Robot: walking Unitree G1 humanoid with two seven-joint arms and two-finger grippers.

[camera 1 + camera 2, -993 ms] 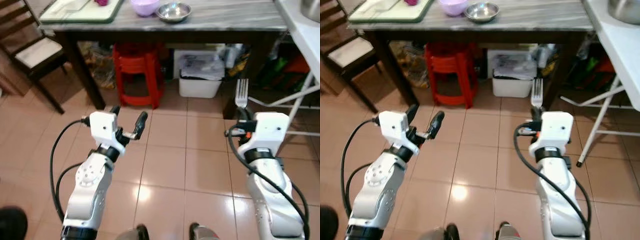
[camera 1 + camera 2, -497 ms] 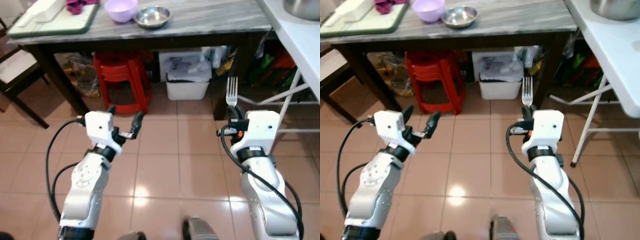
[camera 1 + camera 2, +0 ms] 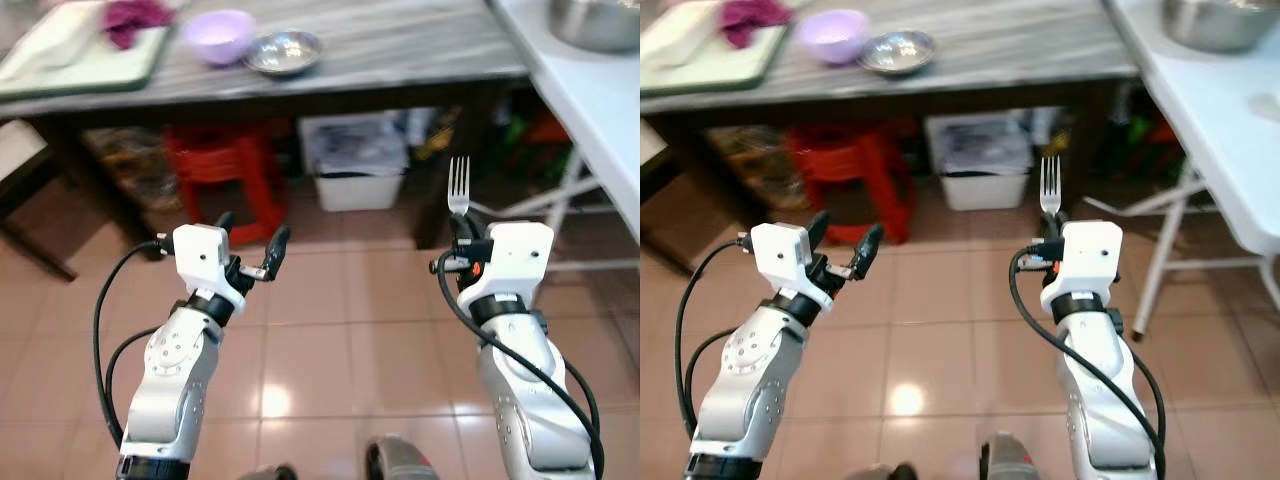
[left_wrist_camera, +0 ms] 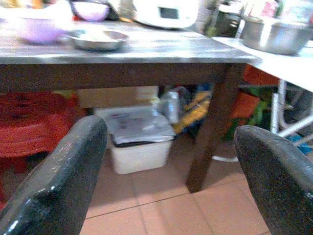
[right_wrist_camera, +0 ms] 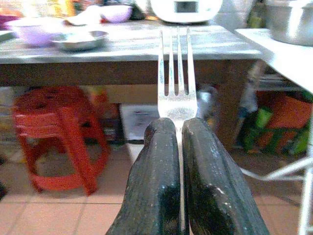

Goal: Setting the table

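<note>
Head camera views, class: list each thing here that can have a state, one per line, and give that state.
Right gripper: shut on the fork.
Fork: held level, tines forward.
Left gripper: open, holding nothing.
Purple bowl: upright on the grey table.
Steel bowl: upright on the table, beside the purple bowl.
White bin: under the table, lined with a bag.
Red stools: stacked under the table.

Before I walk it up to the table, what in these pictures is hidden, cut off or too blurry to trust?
- Fork handle: hidden between the right tool's closed fingers, right wrist view.
- Steel pot: cut off by the top edge, left eye view.
- Green tray and the purple cloth on it: blurred and cut by the frame corner, right eye view.
- Contents of the steel bowl and purple bowl: too small and blurred.
- Left tool: open, holding nothing.
</note>
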